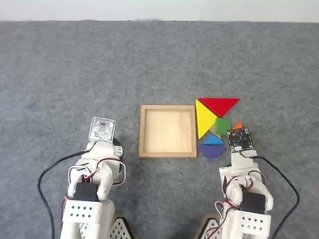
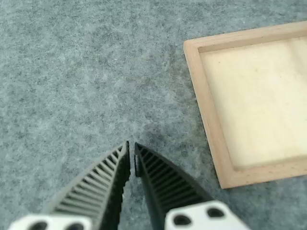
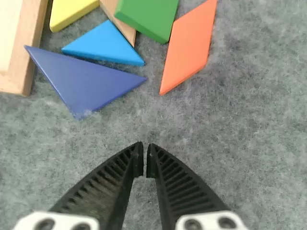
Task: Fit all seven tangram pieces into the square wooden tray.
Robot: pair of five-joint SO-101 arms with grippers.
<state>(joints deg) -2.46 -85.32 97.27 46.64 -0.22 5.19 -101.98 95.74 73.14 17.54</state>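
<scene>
Tangram pieces sit beside the wooden tray; left claw and right claw are pinched shut. Right should open, straddling the dark blue triangle.

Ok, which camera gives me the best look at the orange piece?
The right wrist view: the orange piece lies flat on the mat there, nearly whole, next to the green piece. The high view catches just its corner past the right arm. The left wrist view faces the tray.
</scene>
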